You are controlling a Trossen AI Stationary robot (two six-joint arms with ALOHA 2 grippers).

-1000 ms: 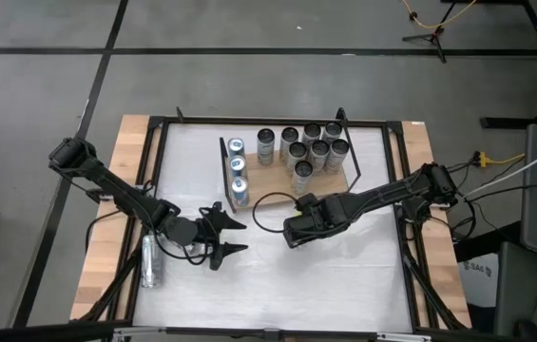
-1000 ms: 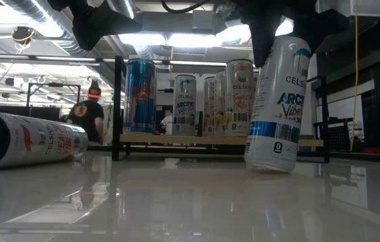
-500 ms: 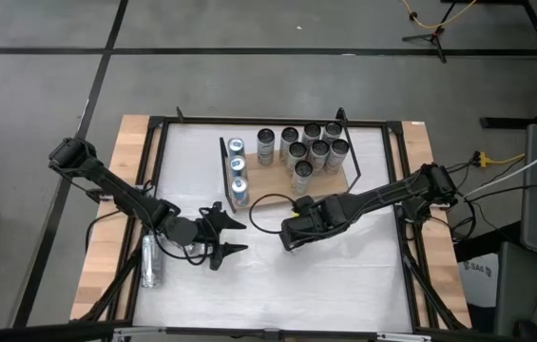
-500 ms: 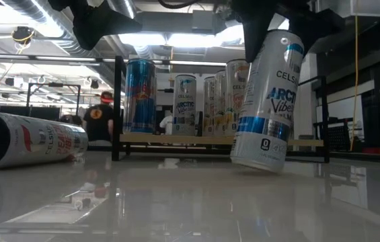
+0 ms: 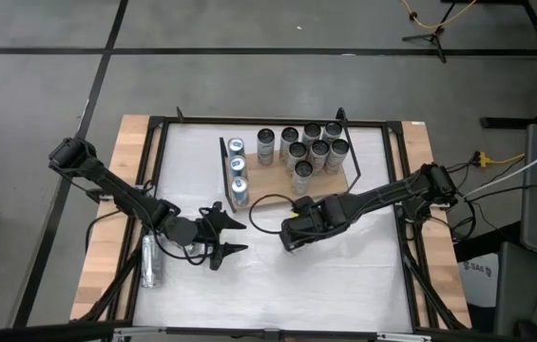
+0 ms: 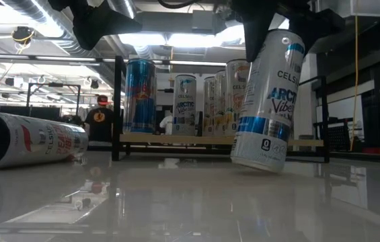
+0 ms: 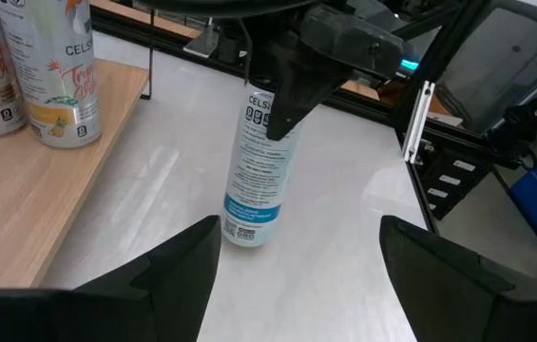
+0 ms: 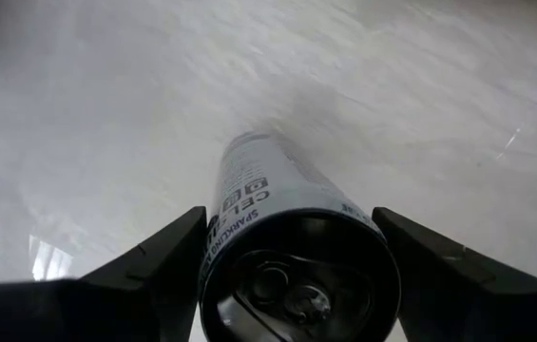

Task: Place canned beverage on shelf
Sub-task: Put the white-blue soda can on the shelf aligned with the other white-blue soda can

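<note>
Right gripper (image 5: 292, 231), centre of the high view just below the shelf (image 5: 278, 176): jaws clamped around the top of a Celsius Arctic Vibe can (image 6: 265, 101). The can is tilted, top leaning toward the right of the low view; only its bottom edge is at the white tabletop (image 5: 344, 275), and whether it touches cannot be told. In the right wrist view the can's lid and pull tab fill the lower centre, with a finger (image 8: 144, 266) on each side of the can body.

Left gripper (image 5: 222, 231), lower left of centre in the high view: jaws spread wide, nothing between them. It hangs above the tabletop, pointing toward the right gripper. In the left wrist view its two dark fingers (image 7: 178, 275) frame the held can from either side at a distance.

The shelf is a light wooden board with black wire ends, in the upper centre of the high view. Three blue-topped cans (image 5: 238, 169) stand in a line along its left end; a cluster of Celsius cans (image 5: 311, 147) stands at its right half. The held can is off the shelf, near its front edge.

A second Celsius can (image 5: 149, 259) lies on its side at the lower left of the high view, beside the left arm.

Low view, left background: a person in a dark shirt (image 6: 100, 117), well beyond the table.
</note>
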